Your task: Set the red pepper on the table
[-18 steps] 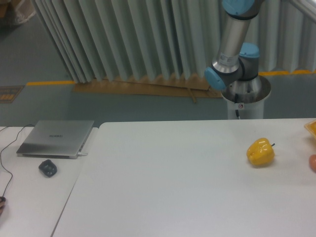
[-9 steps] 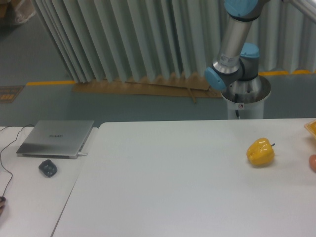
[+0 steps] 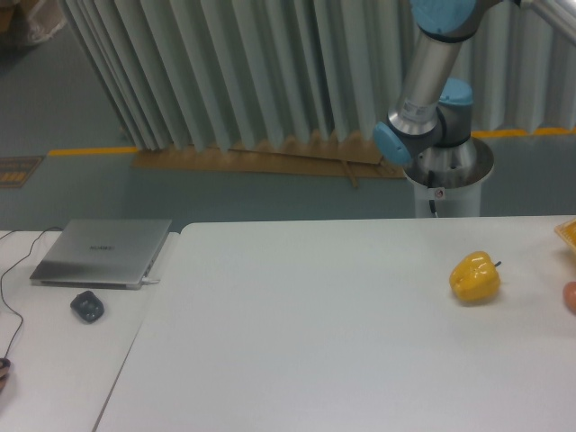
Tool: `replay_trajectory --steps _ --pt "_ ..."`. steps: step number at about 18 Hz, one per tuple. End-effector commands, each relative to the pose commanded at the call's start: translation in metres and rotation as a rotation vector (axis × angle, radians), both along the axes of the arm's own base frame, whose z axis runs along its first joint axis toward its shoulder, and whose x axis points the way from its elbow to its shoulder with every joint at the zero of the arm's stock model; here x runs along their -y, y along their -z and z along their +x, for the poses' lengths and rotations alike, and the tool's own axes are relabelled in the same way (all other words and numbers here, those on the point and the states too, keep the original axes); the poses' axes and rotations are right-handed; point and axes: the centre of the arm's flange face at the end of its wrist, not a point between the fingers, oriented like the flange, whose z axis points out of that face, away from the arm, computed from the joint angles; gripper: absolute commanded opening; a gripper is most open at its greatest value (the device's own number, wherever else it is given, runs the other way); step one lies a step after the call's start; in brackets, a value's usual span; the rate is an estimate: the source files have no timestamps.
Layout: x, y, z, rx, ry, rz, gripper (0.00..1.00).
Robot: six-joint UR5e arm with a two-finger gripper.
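Gripper lies outside our view (state unknown); we see the arm [image 3: 430,72] shifted slightly rightward, yellow pepper [image 3: 474,277] unmoved on the table [image 3: 315,342].

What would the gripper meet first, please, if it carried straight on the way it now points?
That cannot be told: the gripper is out of view, and only the arm shows, behind the table.

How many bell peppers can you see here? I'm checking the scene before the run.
1 clearly: the yellow bell pepper on the table, right side. A reddish sliver at the right frame edge may be another, but it is mostly cut off.
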Motion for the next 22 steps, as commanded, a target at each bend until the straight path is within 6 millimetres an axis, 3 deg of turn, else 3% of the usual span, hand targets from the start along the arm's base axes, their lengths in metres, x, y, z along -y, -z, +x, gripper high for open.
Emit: replay_trajectory --steps 1,5,12,22 --pt "0.0 -0.001 0.0 -0.001 0.0 0.0 0.77" --pt "0.001 -0.003 -0.002 -0.006 0.002 -0.001 0.56" --pt "0.001 -0.006 -0.003 -0.011 0.0 0.0 0.55" --pt "0.007 -0.028 -0.005 -0.041 -0.002 0.01 0.52"
